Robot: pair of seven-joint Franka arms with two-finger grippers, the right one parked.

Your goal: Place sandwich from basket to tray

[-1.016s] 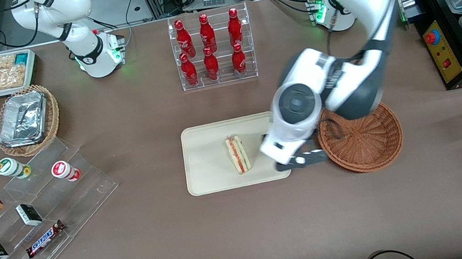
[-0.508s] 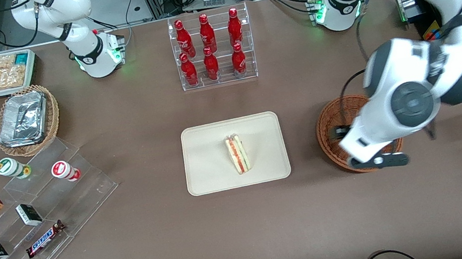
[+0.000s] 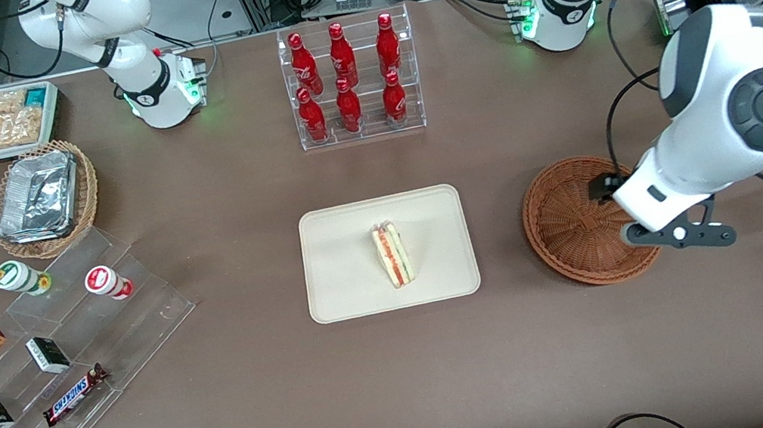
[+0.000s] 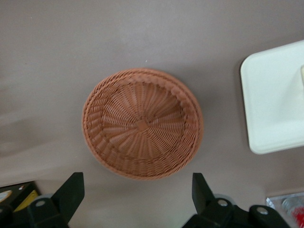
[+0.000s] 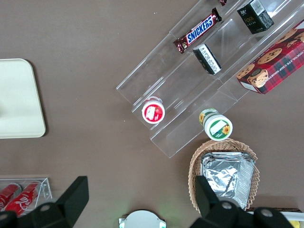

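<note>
Front view: a brown table. At its middle lies the cream-white tray [image 3: 388, 253], and the sandwich [image 3: 393, 253] stands on it, a pale wedge with its red and green filling edge showing, near the tray's centre. Toward the working arm's end of the table sits the reddish-brown wicker basket [image 3: 590, 219], with nothing in it. The left arm's gripper [image 3: 675, 232] hangs above the basket's rim on the side away from the tray, well apart from the sandwich; the white wrist hides its fingertips here. Farther from the camera than the tray stands a clear rack of red bottles [image 3: 347, 82].

Left wrist view: looking straight down, the basket [image 4: 142, 122] fills the middle and is bare inside. Two rounded corners of the tray [image 4: 273, 102] show beside it, apart from the basket. The gripper [image 4: 137, 194] shows two dark fingers [image 4: 71, 192] set wide apart with nothing between them.

Right wrist view: a corner of the tray [image 5: 19, 99], clear stepped shelves with snack bars [image 5: 197, 31], and a tan basket of foil containers [image 5: 227, 176].

Judging from how things lie, the placing looks done. The remaining risks seem small: the arm hangs high over the basket, so a sideways sweep would clear its rim; the sandwich stands on a narrow edge, so any knock to the tray could tip it over.
</note>
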